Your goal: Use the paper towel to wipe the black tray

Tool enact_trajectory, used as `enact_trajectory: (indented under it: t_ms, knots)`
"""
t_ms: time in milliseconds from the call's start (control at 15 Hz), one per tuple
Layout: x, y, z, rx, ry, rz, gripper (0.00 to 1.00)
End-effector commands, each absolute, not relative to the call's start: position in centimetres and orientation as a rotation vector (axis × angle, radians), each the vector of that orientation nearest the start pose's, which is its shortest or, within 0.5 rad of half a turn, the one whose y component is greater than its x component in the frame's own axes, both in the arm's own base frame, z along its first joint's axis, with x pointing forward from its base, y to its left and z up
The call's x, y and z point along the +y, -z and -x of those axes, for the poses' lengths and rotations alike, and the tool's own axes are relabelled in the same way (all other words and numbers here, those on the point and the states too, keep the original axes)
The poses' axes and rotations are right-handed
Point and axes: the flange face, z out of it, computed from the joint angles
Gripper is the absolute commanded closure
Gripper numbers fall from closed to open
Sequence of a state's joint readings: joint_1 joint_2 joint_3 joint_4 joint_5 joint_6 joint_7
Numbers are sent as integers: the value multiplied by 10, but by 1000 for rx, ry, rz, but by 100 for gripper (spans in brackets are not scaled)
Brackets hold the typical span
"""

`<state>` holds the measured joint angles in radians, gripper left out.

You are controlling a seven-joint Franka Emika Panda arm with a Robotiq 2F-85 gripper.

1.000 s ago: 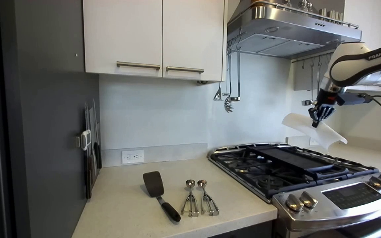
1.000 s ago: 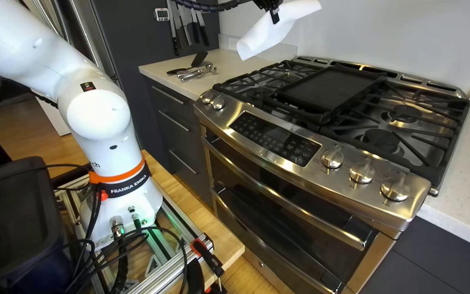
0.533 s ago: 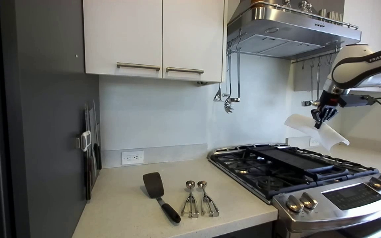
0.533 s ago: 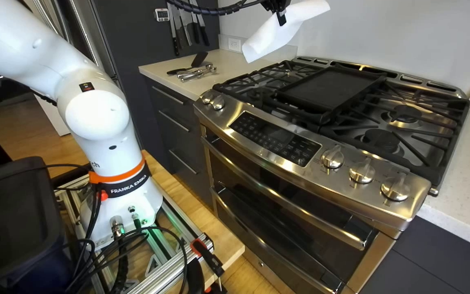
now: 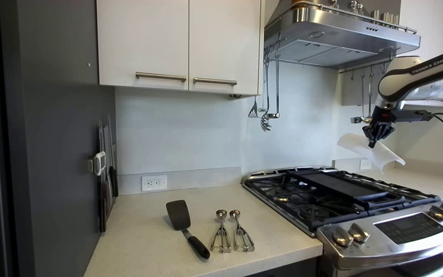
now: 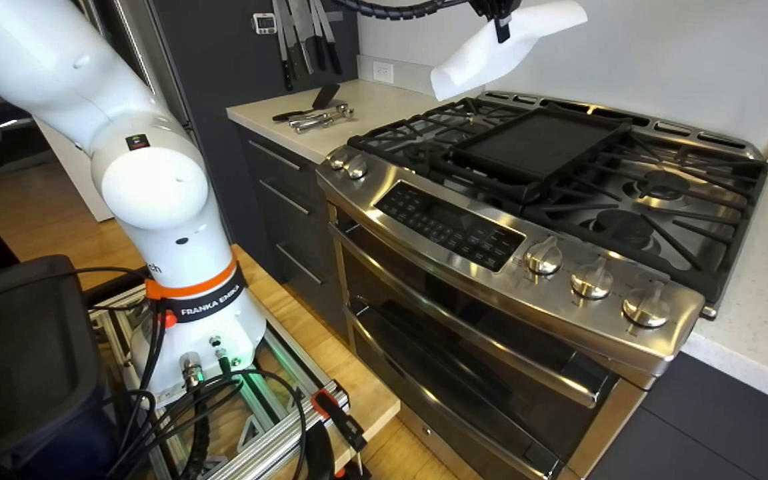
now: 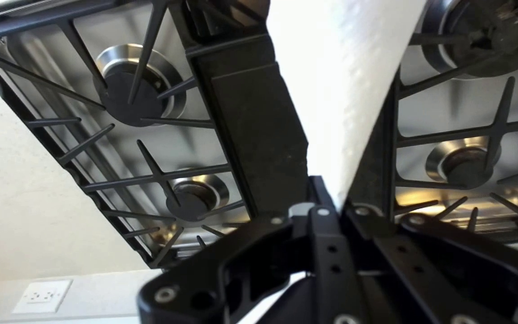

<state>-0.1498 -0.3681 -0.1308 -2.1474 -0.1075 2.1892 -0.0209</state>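
Observation:
My gripper [image 5: 372, 144] is shut on the white paper towel [image 5: 386, 154] and holds it in the air above the stove. The towel is curved and droops at both ends; it also shows in an exterior view [image 6: 474, 65]. In the wrist view the towel [image 7: 344, 76] extends from between the fingertips [image 7: 331, 195] and hides part of the tray. The black tray [image 6: 537, 143] lies flat over the middle of the stove grates, below the gripper and apart from the towel. The tray also shows in the wrist view [image 7: 259, 117].
Black barred grates [image 6: 671, 173] flank the tray. Stove knobs [image 6: 591, 280] line the front panel. A range hood [image 5: 344, 34] overhangs the stove, and utensils [image 5: 273, 92] hang by the wall. A black spatula [image 5: 179, 215] and two metal scoops [image 5: 221, 231] lie on the counter [image 5: 140, 231].
My gripper has moved rightward in the second exterior view, carrying the paper towel with it. The arm's forearm has shifted slightly. The tray has not moved.

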Motion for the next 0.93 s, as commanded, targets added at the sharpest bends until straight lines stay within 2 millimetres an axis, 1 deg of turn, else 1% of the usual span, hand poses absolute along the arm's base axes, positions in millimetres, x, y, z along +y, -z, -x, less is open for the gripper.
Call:
enact_trajectory:
  t_ms: [0, 133, 267, 467, 733, 867]
  knots:
    - [-177, -573, -501, 341, 482, 3121, 100]
    - [-187, -557, -523, 295, 464, 3087, 100]
    - [-198, -538, -543, 293, 422, 3080, 100]
    - [-213, -506, -568, 318, 339, 3086, 100]
    - [-227, -469, -593, 346, 239, 3137, 100]
    - [-230, -456, -603, 346, 206, 3144, 100]
